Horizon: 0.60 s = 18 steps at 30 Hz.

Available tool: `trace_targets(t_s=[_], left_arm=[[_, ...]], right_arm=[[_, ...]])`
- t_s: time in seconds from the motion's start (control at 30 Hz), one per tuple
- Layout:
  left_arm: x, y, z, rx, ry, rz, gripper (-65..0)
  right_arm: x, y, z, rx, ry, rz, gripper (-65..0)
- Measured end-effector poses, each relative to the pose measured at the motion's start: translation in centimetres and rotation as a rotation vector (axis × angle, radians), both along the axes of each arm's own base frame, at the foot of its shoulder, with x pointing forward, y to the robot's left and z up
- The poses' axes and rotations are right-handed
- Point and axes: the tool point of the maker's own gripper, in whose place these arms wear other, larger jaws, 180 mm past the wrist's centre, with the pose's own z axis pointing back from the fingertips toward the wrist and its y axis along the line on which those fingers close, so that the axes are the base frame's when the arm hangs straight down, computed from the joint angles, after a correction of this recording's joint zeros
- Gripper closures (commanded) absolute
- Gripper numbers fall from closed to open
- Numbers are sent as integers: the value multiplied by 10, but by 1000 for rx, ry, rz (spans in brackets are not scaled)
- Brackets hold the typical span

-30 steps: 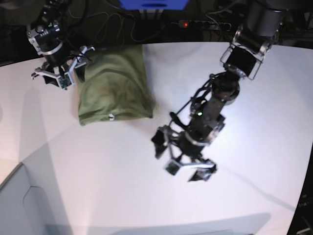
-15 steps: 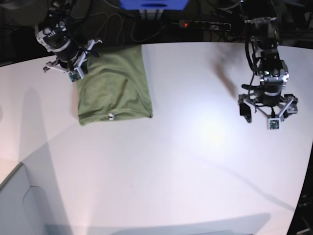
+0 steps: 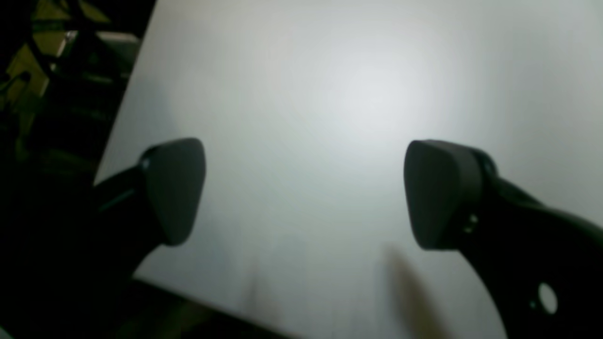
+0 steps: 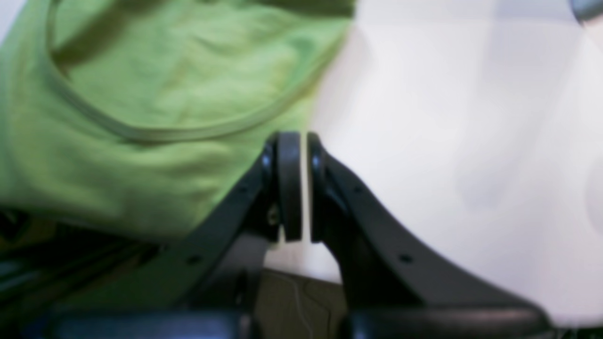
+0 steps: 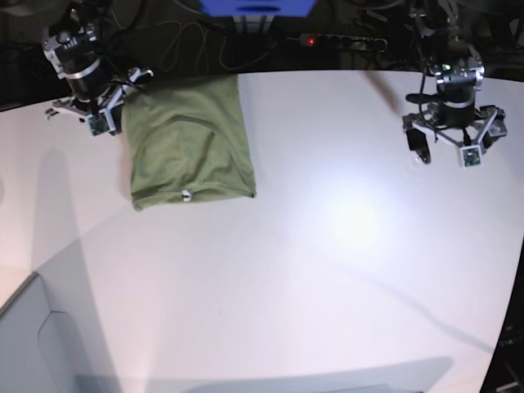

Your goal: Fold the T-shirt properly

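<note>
A: Where is the T-shirt (image 5: 190, 141)?

B: Folded into a narrow rectangle, flat on the white bench (image 5: 327, 270), at the far left part near the back edge. A small white tag (image 5: 187, 195) shows at its near edge.

A: And the right gripper (image 5: 123, 106)?

B: In the base view it sits at the shirt's far left corner, just beside the cloth. In its wrist view the jaws are pressed together, with only a thin slit between the 2 pads, and nothing is pinched between them. The green T-shirt (image 4: 141, 117) fills the left of that view, with a curved seam running across it, and bare bench (image 4: 447, 141) fills the right.

A: Does it touch the shirt?

B: I cannot tell; the wrist view is blurred, and the jaws lie right at the cloth's edge.

A: The left gripper (image 5: 446, 151)?

B: Far across the bench, at the right side near the back edge, well apart from the shirt. In the left wrist view the left gripper (image 3: 301, 193) has its jaws spread wide, 1 dark pad on each side, with only bare white bench (image 3: 330, 94) between them.

A: Anything else?

B: A power strip (image 5: 344, 40) with a red light lies behind the bench, among dark cables.
</note>
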Motion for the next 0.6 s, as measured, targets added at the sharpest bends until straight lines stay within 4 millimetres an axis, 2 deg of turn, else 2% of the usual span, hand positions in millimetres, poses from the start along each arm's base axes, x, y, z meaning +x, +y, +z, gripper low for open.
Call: trace_targets(t_s=[0.1, 0.3, 0.33, 0.37, 0.5, 0.53, 0.6], left_arm=[[-27, -1, -19, -12, 93, 8, -650], [-85, 0, -42, -4, 253, 3, -650], [-93, 0, -45, -2, 277, 4, -615], [-100, 0, -47, -5, 296, 5, -545], [-122, -5, -54, -26, 337, 32, -215], [-128, -6, -56, -42, 341, 56, -172], [-141, -5, -59, -52, 374, 85, -185]], right_arm=[[-33, -24, -11, -42, 90, -74, 0], [-92, -38, -25, -70, 246, -117, 0], [-99, -37, -27, -66, 263, -114, 0], [-106, -36, -31, -58, 285, -115, 0], [-119, -35, -46, -27, 333, -129, 0], [-122, -35, -51, -16, 343, -133, 0], [-132, -32, -68, 25, 381, -153, 0]])
